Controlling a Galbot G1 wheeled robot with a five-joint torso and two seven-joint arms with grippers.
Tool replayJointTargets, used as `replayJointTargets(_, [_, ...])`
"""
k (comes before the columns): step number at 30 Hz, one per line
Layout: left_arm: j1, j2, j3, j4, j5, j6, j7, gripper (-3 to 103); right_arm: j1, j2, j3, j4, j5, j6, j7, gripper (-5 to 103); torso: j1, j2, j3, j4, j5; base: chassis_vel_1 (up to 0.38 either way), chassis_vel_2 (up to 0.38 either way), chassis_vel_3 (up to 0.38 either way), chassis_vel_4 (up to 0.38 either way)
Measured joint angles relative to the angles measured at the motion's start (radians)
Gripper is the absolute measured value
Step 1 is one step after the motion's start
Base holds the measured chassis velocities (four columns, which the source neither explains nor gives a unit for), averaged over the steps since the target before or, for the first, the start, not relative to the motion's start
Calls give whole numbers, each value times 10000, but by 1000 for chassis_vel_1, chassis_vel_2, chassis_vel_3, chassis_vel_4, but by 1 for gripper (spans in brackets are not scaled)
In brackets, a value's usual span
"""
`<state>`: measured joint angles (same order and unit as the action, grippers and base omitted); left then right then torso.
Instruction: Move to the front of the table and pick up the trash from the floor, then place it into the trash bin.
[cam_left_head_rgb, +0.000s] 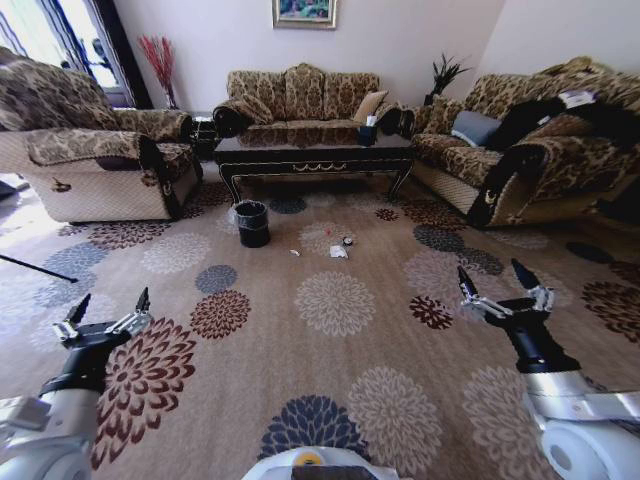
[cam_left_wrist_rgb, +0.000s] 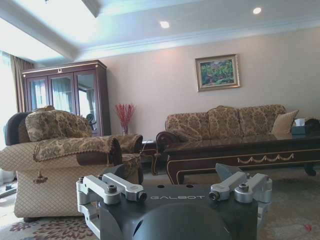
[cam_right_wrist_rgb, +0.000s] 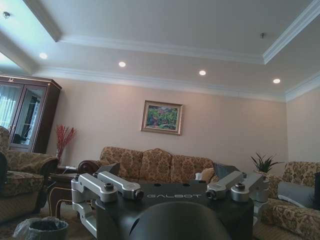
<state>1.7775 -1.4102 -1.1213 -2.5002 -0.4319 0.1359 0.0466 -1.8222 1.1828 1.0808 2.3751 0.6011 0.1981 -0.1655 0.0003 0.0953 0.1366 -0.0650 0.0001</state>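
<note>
Standing well back from the counter (cam_left_head_rgb: 315, 152) with a wide stretch of floor (cam_left_head_rgb: 330, 350) to cross, so nothing is reachable yet. Main risk, as I judge it: the litter is small and pale against a busy flower-patterned carpet, easy to lose among the cream medallions or to roll over on approach. The trash bin (cam_left_head_rgb: 252, 223) sits on the carpet just off the counter's left front leg; a wide swing of the left arm could tip it, and its thin liner looks loose at the rim.

Left gripper (cam_left_head_rgb: 108, 313) held low at the robot's left, jaws spread wide, empty. Right gripper (cam_left_head_rgb: 499, 280) mirrors it on the right, also wide and empty.

The trash (cam_left_head_rgb: 339, 251) lies in front of the counter, right of the bin and apart from it: a crumpled white tissue, a small dark round bit (cam_left_head_rgb: 347, 240) just beyond it, a tiny white scrap (cam_left_head_rgb: 294, 253) to its left. Something reddish beside the tissue; too small to tell.
</note>
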Motion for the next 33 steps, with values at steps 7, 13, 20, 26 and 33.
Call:
replayJointTargets(7, [-134, -38, 342, 636, 501, -169, -1, 100, 79, 43, -137, -417, -89, 59, -33, 100, 0, -223, -228, 1, -2, 0, 0, 0, 0])
replayJointTargets(13, [-198, -104, 572, 1236, 841, -287, 21, 100, 139, 61, -228, -694, -160, 95, -34, 100, -2, -296, -316, 1, -1, 0, 0, 0, 0])
replayJointTargets(20, [-191, -121, 804, 1825, 916, -441, 73, 100, 274, 150, -465, -1072, -354, 114, -34, 100, -2, -281, -308, 1, -2, 0, 0, 0, 0])
replayJointTargets(26, [-401, -83, 856, 1525, 844, -216, 82, 100, 358, 132, -503, -1187, -405, 105, -53, 100, -2, -254, -285, 0, 0, 0, 0, 0, 0])
replayJointTargets(33, [-400, -112, 914, 1274, 849, -661, 148, 100, 356, 147, -504, -1211, -412, 105, -75, 100, -3, -232, -267, 1, -1, 0, 0, 0, 0])
